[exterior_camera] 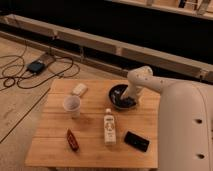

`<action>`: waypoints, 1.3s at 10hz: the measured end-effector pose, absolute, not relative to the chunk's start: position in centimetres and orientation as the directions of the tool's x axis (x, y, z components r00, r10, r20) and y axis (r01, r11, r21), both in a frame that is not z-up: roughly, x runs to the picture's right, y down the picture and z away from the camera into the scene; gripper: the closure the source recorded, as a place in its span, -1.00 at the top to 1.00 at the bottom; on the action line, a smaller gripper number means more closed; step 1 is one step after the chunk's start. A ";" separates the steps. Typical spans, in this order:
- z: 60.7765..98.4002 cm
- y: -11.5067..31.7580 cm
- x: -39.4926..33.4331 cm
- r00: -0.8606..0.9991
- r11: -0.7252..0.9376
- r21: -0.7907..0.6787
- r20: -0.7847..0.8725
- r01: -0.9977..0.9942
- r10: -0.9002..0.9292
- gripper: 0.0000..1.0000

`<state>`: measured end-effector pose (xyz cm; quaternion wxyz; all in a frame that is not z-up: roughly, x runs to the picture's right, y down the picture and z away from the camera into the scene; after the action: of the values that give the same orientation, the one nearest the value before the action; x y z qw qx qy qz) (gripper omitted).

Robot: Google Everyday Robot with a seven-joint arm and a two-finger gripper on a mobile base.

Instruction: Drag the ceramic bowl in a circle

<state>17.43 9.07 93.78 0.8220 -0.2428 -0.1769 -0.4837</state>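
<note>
The gripper is down astride the right rim of the ceramic bowl, at the end of the white arm that reaches in over the right edge of the bench. How wide it stands, or whether it has hold of the bowl, cannot be told. The dark bowl sits close to the far edge, right of the middle. A white cup stands upright left of the middle, well apart from the bowl, with a pale block beyond it near the far left corner. A white bottle lies on its side mid-bench. Toward the near edge lie a red packet on the left and a flat black object on the right, just beside the bottle.
</note>
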 end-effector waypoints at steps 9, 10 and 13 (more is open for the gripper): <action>89.8 8.1 26.9 0.598 0.484 -0.353 0.451 0.801 -0.662 -1.00; 89.6 8.0 28.1 0.615 0.491 -0.372 0.435 0.788 -0.658 -1.00; 90.9 6.0 29.2 0.628 0.502 -0.382 0.397 0.776 -0.669 -1.00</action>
<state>29.18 6.00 90.91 0.8609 -0.2703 -0.0987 -0.4197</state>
